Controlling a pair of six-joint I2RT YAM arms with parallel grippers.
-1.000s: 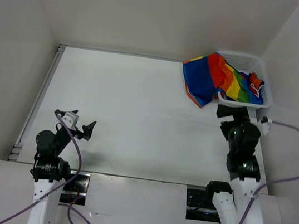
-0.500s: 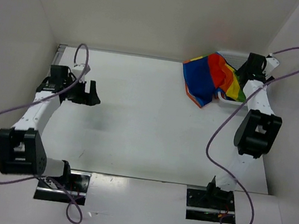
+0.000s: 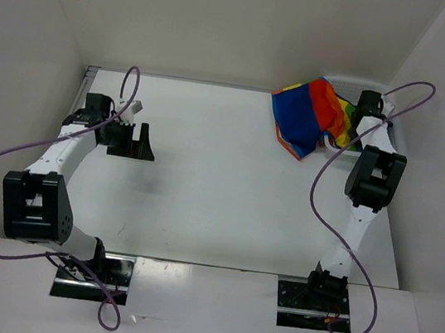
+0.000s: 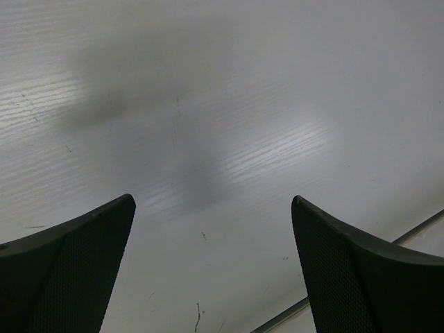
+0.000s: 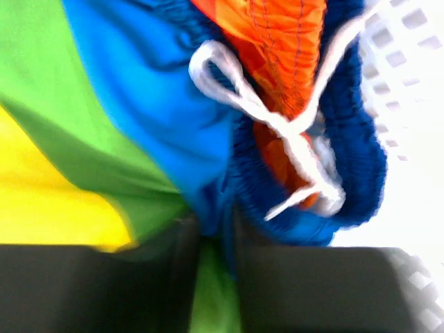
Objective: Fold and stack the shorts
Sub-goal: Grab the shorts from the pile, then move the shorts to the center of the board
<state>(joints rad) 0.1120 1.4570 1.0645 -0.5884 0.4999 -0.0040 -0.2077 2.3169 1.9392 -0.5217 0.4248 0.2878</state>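
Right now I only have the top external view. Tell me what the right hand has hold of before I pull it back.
Observer: In the right wrist view, the right hand is pinched on a green and blue fold of the shorts.
Operator: Check which end of them that is.
Observer: It is the waistband end. The white drawstring, knotted, lies just beyond the grip.
Operator: Now report the left hand.
Observer: The left hand is open and holds nothing, with only the table surface under it.
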